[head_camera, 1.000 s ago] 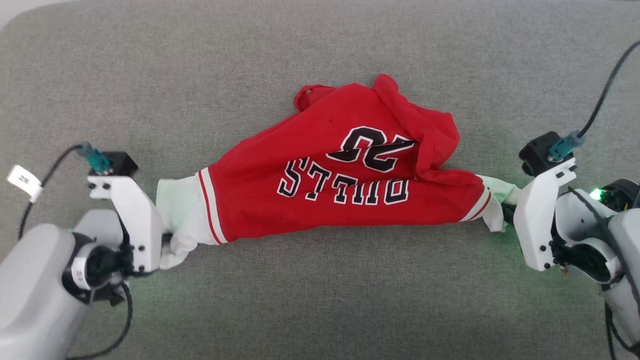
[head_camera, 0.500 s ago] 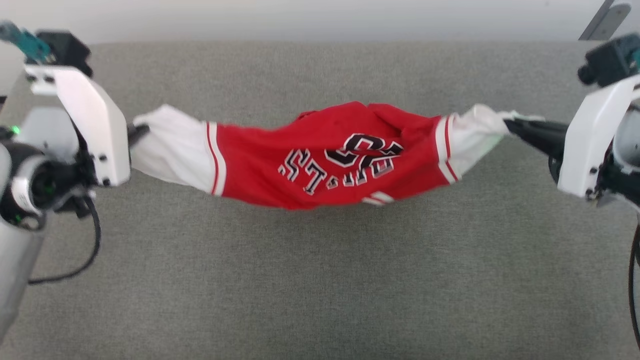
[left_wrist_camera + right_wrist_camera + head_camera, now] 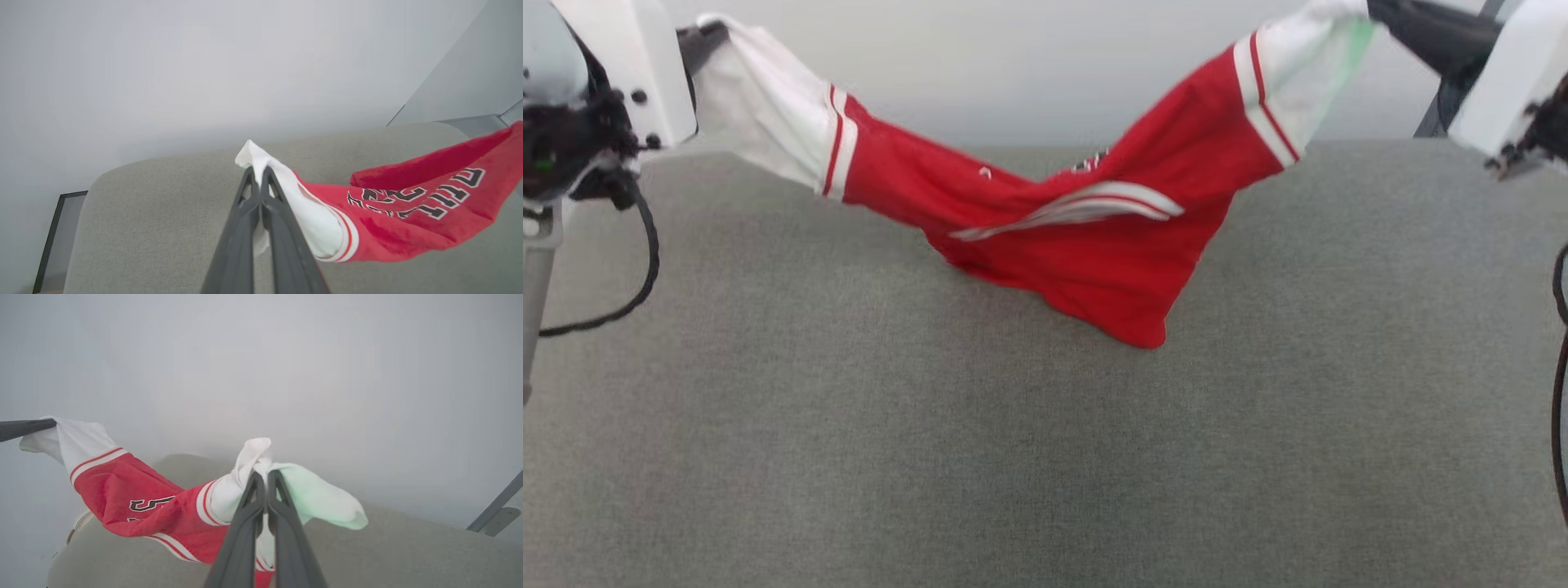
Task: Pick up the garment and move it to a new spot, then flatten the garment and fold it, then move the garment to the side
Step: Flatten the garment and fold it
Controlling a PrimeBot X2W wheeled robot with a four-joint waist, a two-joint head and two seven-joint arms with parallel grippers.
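The garment (image 3: 1094, 237), a red jersey T-shirt with white sleeves and red stripe trim, hangs in the air between my two grippers and sags in a V above the grey padded surface (image 3: 1013, 457). My left gripper (image 3: 704, 34) is shut on the end of one white sleeve at the top left. At the top right, my right gripper (image 3: 1379, 11) is shut on the other sleeve. In the left wrist view the closed fingers (image 3: 257, 173) pinch the white cloth, and black white-outlined lettering shows on the garment (image 3: 412, 212). The right wrist view shows its gripper (image 3: 264, 475) clamped on bunched sleeve cloth of the garment (image 3: 135, 494).
The grey padded surface stretches wide under the hanging cloth, with a pale wall (image 3: 1029, 73) behind its far edge. A black cable (image 3: 629, 294) loops below my left arm. A dark frame (image 3: 51, 237) stands beside the surface's corner, and a grey metal bar (image 3: 494, 510) leans at the right.
Both grippers have lifted the garment off the surface by its sleeves. It went from lying crumpled to hanging stretched, then sagging. The camera has tilted up, bringing the wall into view.
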